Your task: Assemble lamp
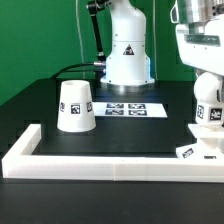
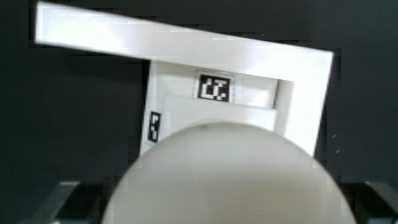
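Note:
My gripper (image 1: 207,92) is at the exterior view's right, shut on the white bulb (image 1: 208,113), which stands upright with a tag on its side. It sits in the top of the white lamp base (image 1: 192,150), which lies at the front right by the rail. In the wrist view the bulb's round head (image 2: 222,175) fills the foreground between my dark fingers (image 2: 64,203). The base (image 2: 231,85) with its tags lies beyond it. The cone-shaped shade (image 1: 75,105) stands apart on the table at the exterior view's left.
The marker board (image 1: 127,107) lies flat in the middle of the black table. A long white rail border (image 1: 100,163) runs along the front edge and up the left side. The arm's white pedestal (image 1: 128,55) stands at the back.

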`<action>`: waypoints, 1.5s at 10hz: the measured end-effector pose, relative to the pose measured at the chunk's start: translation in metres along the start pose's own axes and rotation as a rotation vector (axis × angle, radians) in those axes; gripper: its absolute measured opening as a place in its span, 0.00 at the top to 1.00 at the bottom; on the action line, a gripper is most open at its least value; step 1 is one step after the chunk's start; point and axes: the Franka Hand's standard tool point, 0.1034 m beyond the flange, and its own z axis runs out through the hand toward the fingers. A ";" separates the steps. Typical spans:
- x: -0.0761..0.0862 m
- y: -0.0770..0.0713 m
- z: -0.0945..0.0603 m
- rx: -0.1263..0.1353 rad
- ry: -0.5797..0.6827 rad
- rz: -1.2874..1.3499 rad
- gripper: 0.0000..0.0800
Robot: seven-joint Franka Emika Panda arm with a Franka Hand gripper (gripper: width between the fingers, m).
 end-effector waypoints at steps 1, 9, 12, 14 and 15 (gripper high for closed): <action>-0.001 0.000 0.000 0.000 0.000 0.037 0.28; -0.006 0.003 0.002 -0.020 0.017 -0.531 0.13; 0.004 0.005 0.004 -0.020 0.019 -0.793 0.13; 0.004 0.005 0.004 -0.022 0.019 -0.933 0.13; 0.005 0.005 0.004 -0.024 0.018 -1.017 0.13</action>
